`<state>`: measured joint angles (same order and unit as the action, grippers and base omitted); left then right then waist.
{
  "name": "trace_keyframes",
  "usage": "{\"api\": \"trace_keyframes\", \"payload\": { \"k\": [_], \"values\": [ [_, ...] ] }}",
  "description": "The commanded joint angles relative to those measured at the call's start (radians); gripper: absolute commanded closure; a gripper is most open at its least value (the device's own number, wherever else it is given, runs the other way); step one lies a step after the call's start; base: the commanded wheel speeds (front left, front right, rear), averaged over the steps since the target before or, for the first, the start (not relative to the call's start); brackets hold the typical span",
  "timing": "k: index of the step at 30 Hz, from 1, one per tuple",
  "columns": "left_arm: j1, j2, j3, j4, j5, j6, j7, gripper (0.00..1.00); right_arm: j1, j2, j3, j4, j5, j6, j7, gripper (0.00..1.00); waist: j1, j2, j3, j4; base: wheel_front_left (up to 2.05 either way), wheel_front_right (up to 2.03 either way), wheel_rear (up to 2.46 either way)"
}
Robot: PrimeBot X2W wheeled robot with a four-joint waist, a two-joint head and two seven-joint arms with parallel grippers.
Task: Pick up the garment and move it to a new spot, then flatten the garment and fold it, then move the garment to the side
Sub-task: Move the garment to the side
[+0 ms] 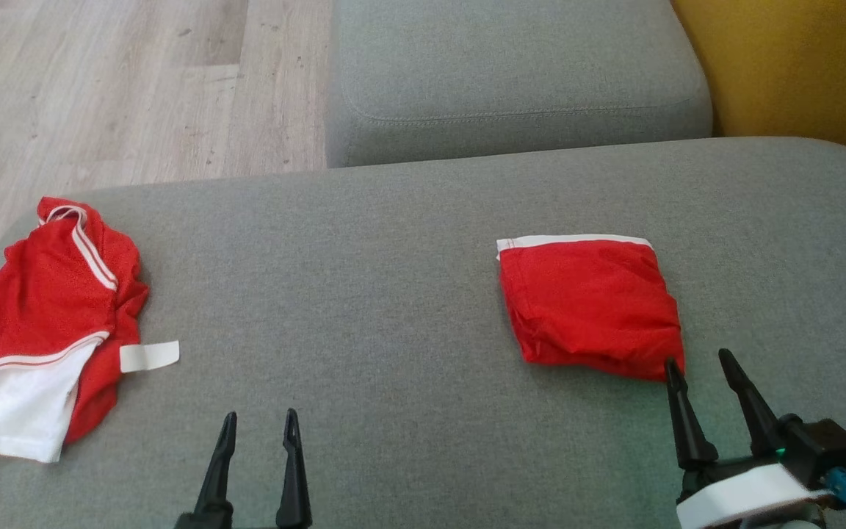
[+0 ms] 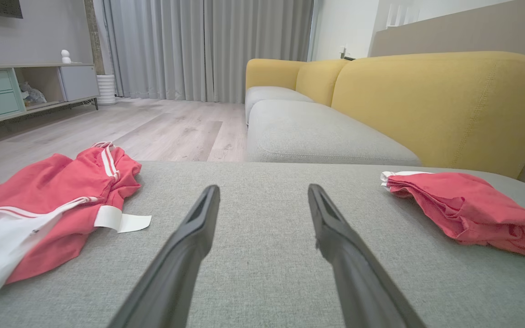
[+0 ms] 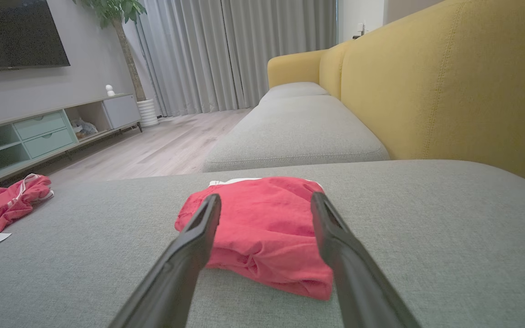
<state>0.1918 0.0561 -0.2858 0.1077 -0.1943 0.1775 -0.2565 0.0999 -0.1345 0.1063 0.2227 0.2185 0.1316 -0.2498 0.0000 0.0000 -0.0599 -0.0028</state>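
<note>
- Crumpled garment (image 1: 41, 316) lies at the left end of the grey cushion (image 1: 393, 294). It is ahead and well to the left of the left gripper (image 1: 261, 415), the nearer arm, whose fingers stand apart and empty.
- Its long axis runs near to far. Striped trim is at the far end, a white panel faces the robot, and a white tag (image 1: 149, 356) pokes out rightward.
- It is too bunched to tell which end is the waistband.
- Folded garment (image 1: 588, 301) sits to the right, its white band on the far edge. Its near corner is just beside the right gripper (image 1: 698, 358), whose fingers are spread and holding nothing.
- The folded one looks finished, so the next pick probably calls for a leftward reach.
</note>
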Motion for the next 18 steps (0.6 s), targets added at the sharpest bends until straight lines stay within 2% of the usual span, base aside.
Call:
{"api": "trace_keyframes", "payload": {
  "k": [1, 11, 18],
  "values": [
    [-0.031, -0.006, 0.040, -0.030, -0.007, 0.010, -0.005, 0.00, -0.015, -0.010, 0.016, -0.027, -0.009, -0.001, -0.012, 0.00, 0.0000, 0.0000, 0.000, 0.000, 0.00, 0.00, 0.00],
    [-0.028, -0.006, 0.038, -0.033, 0.019, 0.025, -0.005, 0.00, -0.014, -0.012, 0.014, -0.010, -0.012, -0.001, -0.012, 0.00, 0.0000, 0.0000, 0.015, 0.008, 0.00, 0.00, 0.00],
    [-0.041, -0.006, 0.027, -0.032, 0.028, 0.050, -0.005, 0.00, -0.059, 0.006, -0.036, 0.048, 0.026, -0.001, -0.012, 0.00, 0.0000, 0.0000, 0.068, 0.025, 0.00, 0.00, 0.00]
  ]
}}
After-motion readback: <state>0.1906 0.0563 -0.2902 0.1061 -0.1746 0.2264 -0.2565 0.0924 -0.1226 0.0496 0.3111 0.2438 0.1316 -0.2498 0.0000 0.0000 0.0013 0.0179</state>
